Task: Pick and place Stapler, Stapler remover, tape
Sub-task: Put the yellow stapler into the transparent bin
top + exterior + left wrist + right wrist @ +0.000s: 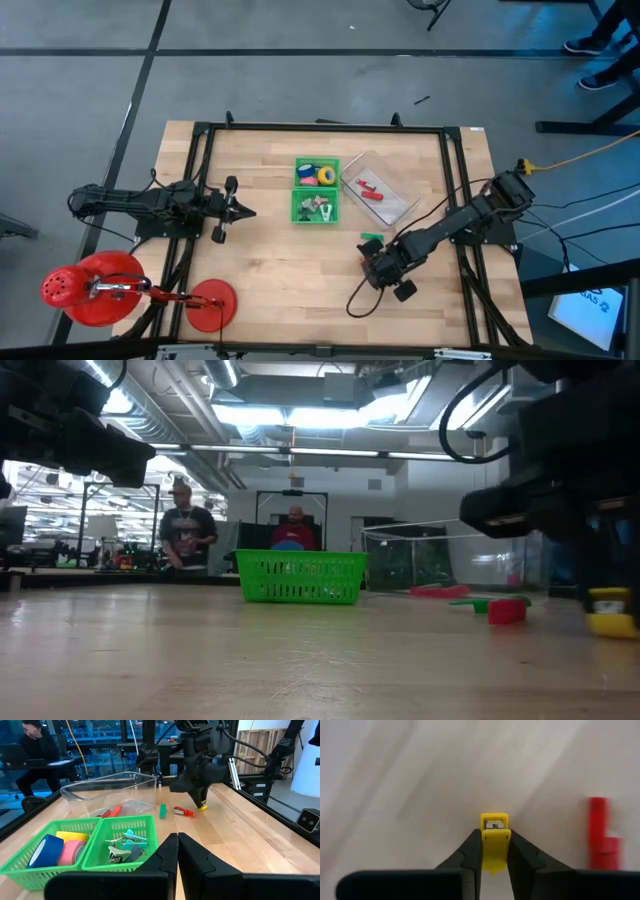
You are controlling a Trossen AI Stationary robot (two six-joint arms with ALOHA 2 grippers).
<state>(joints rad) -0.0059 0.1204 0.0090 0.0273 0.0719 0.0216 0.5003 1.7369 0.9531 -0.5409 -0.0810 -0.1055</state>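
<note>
Sorting partly done, by the look of it: tape rolls (pixel 318 174) sit in the upper green basket (pixel 299 163) at frame centre, claw-shaped removers (pixel 318 208) in the lower basket, a red stapler (pixel 368 191) in the clear bin (pixel 388 166). Loose on the surface (pixel 280 280) at lower right: a red stapler (pixel 184 811), a green piece (pixel 162 810). Right end effector (pixel 494 851) pinches a small yellow stapler (pixel 494 831) there. Left end effector (pixel 177 851), mid-left, pressed together, empty.
</note>
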